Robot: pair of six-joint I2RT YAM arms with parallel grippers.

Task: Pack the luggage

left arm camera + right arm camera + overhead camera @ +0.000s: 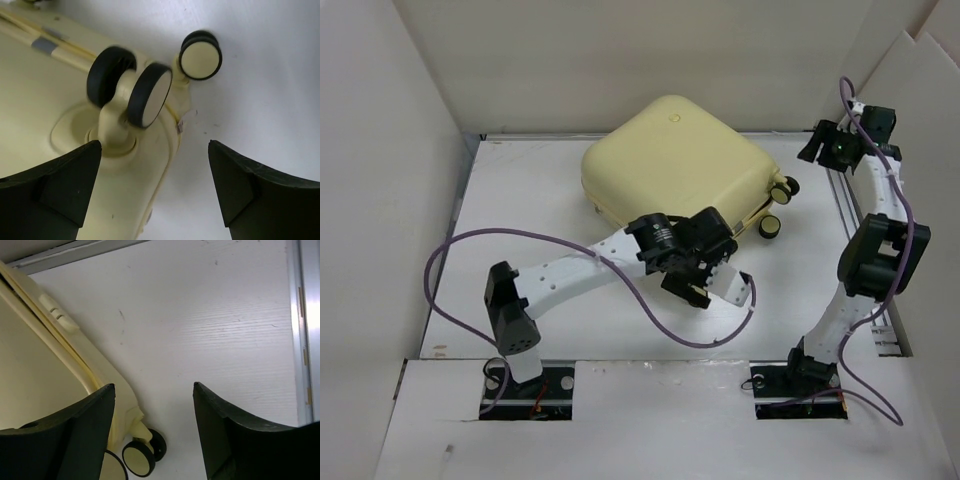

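A: Where does the packing stand?

B: Start with the counter (520, 210): apart from the case, I see nothing loose on it waiting to go in. The luggage (665, 160) lies flat toward the back middle, its pale yellow shell facing up and the two halves brought together.

A: So it's done?

B: Near the end, I'd judge. The contents are hidden, and I cannot tell whether the seam is fastened all the way round. That check may be what is left.

A: And the arms?

B: The left tool (155, 147) hangs over the near right corner of the case with its jaws apart, gripping nothing. The right tool (153, 387) sits high at the far right, also with jaws apart and empty, looking down at the counter just beside the case's edge.

A: Anything smaller?

B: The twin wheel (142, 95) at that corner sits between the left jaws' tips but clear of them. A second wheel (200, 55) lies beyond it.
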